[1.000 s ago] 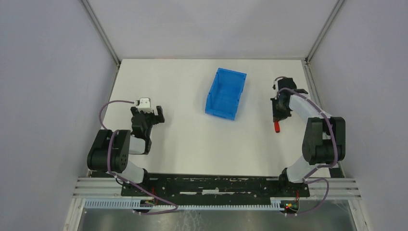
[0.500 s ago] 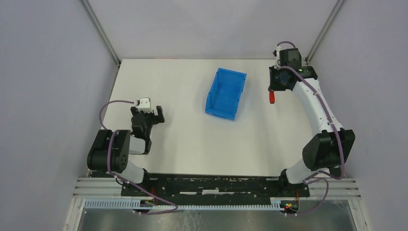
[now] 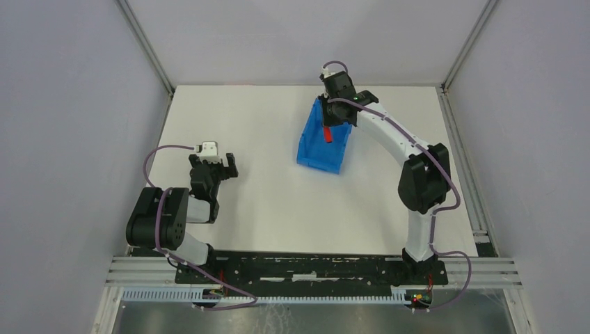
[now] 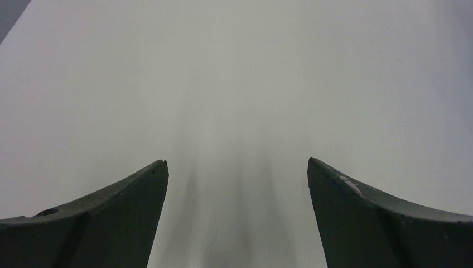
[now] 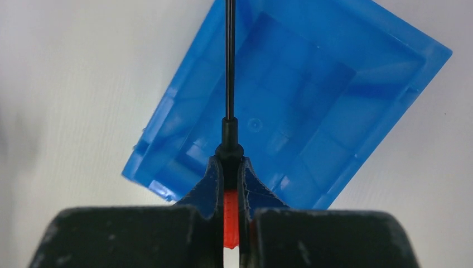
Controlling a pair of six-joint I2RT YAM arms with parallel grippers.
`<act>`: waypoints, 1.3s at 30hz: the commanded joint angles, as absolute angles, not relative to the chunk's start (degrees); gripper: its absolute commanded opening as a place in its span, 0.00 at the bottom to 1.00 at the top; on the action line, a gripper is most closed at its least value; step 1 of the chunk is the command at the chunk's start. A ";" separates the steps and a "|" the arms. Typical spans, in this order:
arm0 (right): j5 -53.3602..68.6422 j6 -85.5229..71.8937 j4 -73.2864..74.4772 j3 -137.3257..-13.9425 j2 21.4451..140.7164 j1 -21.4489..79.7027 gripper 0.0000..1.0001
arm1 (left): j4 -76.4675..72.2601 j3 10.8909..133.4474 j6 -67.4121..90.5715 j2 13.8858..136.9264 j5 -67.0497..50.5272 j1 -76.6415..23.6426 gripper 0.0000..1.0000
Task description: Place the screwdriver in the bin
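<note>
Right gripper (image 5: pixel 230 167) is pinched down tight on the screwdriver (image 5: pixel 229 67), grabbing it by the red handle so the thin black shaft sticks straight out ahead of the fingers. It hangs in the air over the blue bin (image 5: pixel 312 100), not touching it as far as I can tell. From the overhead view the red handle sits above the middle of the bin's inside.

Holding it by the handle makes sense to me: it's the fattest bit, so there's less chance of it slipping.

1 thing bugs me. In the wrist view the shaft runs across one of the bin's long walls and the tip goes out of frame, so if it lets go right here the tip might catch the rim. I'd guess it wants a bit more centering, or a tilt, before dropping.

Left gripper (image 4: pixel 237 164) is parked low over the bare counter (image 3: pixel 278 202) with its fingers spread wide, holding nothing. Looks like it's just keeping out of the way.
</note>
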State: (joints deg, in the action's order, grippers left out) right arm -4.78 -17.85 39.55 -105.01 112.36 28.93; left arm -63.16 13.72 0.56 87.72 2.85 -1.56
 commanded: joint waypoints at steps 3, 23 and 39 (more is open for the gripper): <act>-11.27 -20.43 32.66 -101.60 116.10 29.53 0.00 | -66.00 14.59 1.49 87.80 2.80 -1.14 1.00; -14.15 -22.86 23.48 -94.28 123.66 30.53 0.37 | -65.99 14.59 1.49 87.80 2.76 -1.14 1.00; -10.13 -15.59 22.03 -93.88 102.35 30.33 0.59 | -65.98 14.59 1.49 87.80 2.81 -1.14 1.00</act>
